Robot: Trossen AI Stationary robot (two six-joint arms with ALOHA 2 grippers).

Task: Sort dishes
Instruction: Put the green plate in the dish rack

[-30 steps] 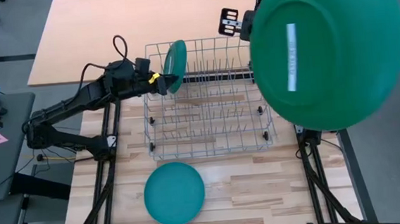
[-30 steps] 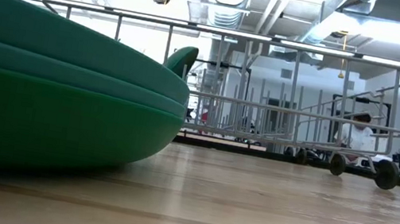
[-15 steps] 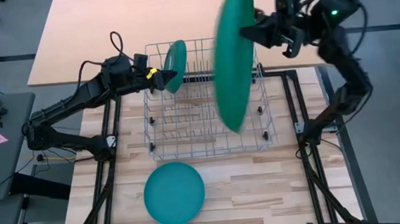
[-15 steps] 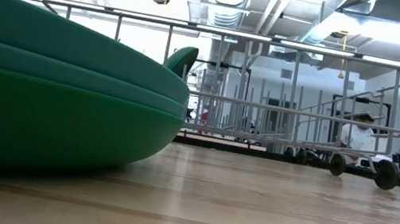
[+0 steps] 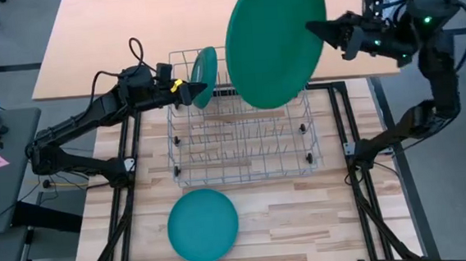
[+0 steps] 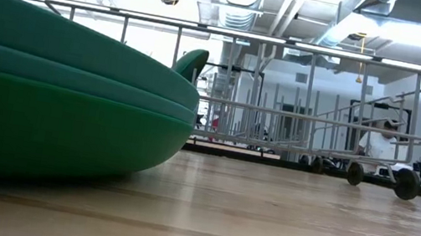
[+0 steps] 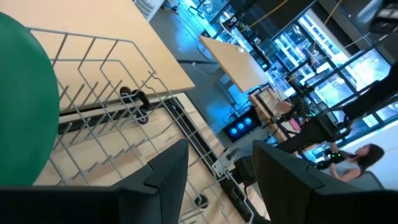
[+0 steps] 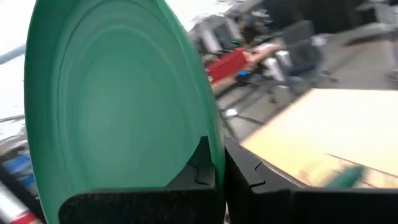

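We found the right gripper [image 5: 325,31] raised high above the far right corner of the wire rack [image 5: 242,138], its fingers [image 8: 205,163] pinched tight on the rim of a large green plate [image 5: 274,41]; the plate hung in the air, tilted toward the camera above, so that it covered the rack's far right part from that view. In the right wrist view the same plate [image 8: 118,99] filled most of the picture, its edge caught between the two dark fingers. The left gripper [image 5: 188,92] sat at the rack's far left corner with its fingers spread, just beside a smaller green plate [image 5: 205,76] that stood on edge among the rack's wires there; we could not tell whether the fingers touched it. A teal plate [image 5: 203,225] lay flat on the wooden table [image 5: 305,216], in front of the rack and apart from it. In the low view this plate [image 6: 52,101] loomed at the left, with the rack [image 6: 303,120] behind it.
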